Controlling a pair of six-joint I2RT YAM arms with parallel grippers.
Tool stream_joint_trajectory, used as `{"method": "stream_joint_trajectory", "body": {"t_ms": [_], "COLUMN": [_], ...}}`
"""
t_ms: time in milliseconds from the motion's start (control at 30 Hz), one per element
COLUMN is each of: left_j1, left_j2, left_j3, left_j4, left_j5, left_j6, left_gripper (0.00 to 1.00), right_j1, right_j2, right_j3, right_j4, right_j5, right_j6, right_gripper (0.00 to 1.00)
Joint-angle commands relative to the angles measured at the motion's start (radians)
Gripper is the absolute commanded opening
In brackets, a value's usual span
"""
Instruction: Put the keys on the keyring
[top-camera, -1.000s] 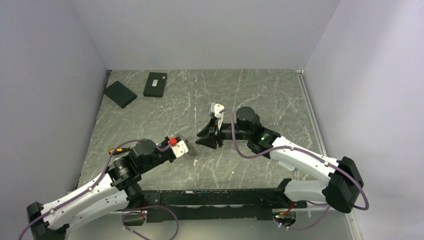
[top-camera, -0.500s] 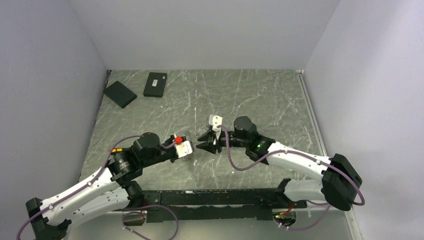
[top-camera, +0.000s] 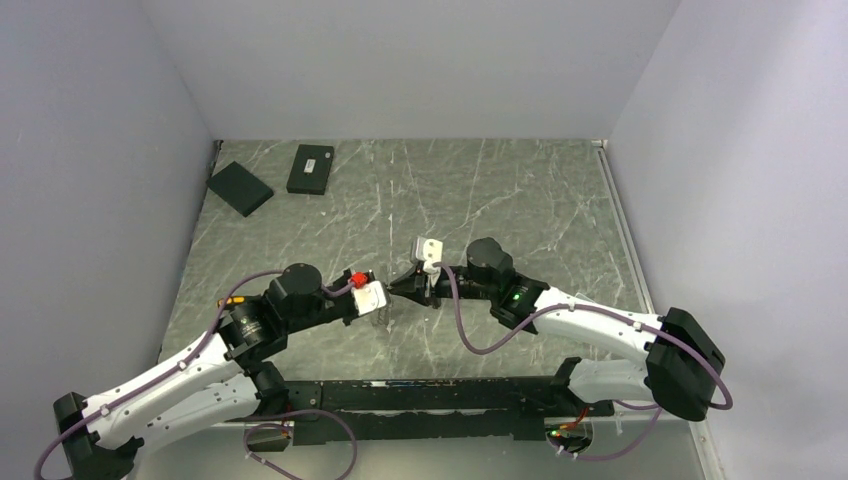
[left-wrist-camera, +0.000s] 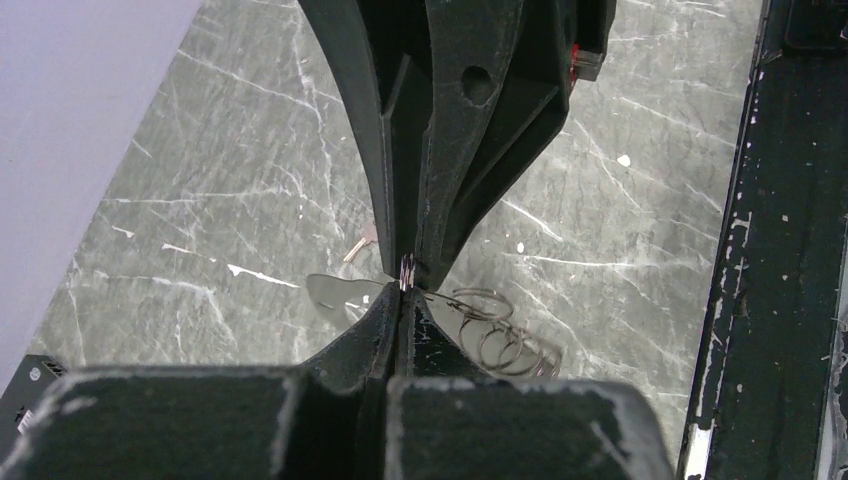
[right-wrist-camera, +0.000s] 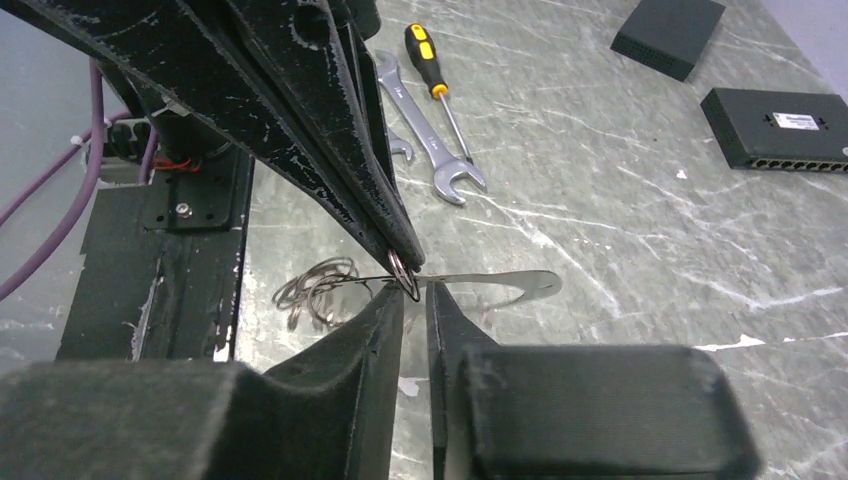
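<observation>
- The left gripper (left-wrist-camera: 405, 292) is seen fully shut, and the keyring (left-wrist-camera: 407, 270) is pinched at the very tips of its fingers.
- The right gripper (right-wrist-camera: 408, 300) is brought nose to nose with it, jaws drawn nearly together with only a narrow slot between them. A flat silver key (right-wrist-camera: 500, 284) is seen right at their tips, but whether it is actually clamped cannot be told.
- The key's blade is pointed off to the side, above the table (top-camera: 520, 190), with its near end touching or just beside the wire of the keyring.
- A bunch of rings (right-wrist-camera: 315, 290) is seen trailing from the pinched wire. It hangs clear of the table.
- The threading step is judged to be in hand, and no key is made out on the keyring yet.
- For this to be done well, the keyring should be held rigid in the left pinch. The key's eye, not made out here, should be lined up with the split in the wire before anything is pushed. A slow sliding twist is called for, not a shove.
- A slip is to be feared: very little wire is gripped, and it could be popped free by a sideways load.
- The wrenches (right-wrist-camera: 430, 150) and black boxes (top-camera: 310, 168) are seen well apart from the action.
</observation>
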Motion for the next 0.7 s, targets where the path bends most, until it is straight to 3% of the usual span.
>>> {"method": "stream_joint_trajectory", "body": {"t_ms": [0, 333, 600, 667], "left_j1": [0.002, 0.002, 0.003, 0.003], "left_j2": [-0.015, -0.031, -0.047, -0.053], "left_j3": [0.010, -0.023, -0.046, -0.048], "left_j4": [0.099, 0.132, 0.139, 0.131], "left_j5": [0.022, 0.017, 0.013, -0.003], "left_j6": [-0.017, -0.040, -0.044, -0.043], "left_gripper": [0.00, 0.00, 0.00, 0.09], "right_j1": [0.015, 0.017, 0.017, 0.017], "right_j2": [-0.016, -0.047, -0.078, -0.083], "right_j3": [0.018, 0.009, 0.003, -0.003], "right_j4": [0.040, 0.059, 0.062, 0.063], "right_j5": [-0.004, -0.001, 0.002, 0.000], "right_j6": [-0.031, -0.020, 0.001, -0.003], "right_gripper": [0.15, 0.00, 0.00, 0.00]}}
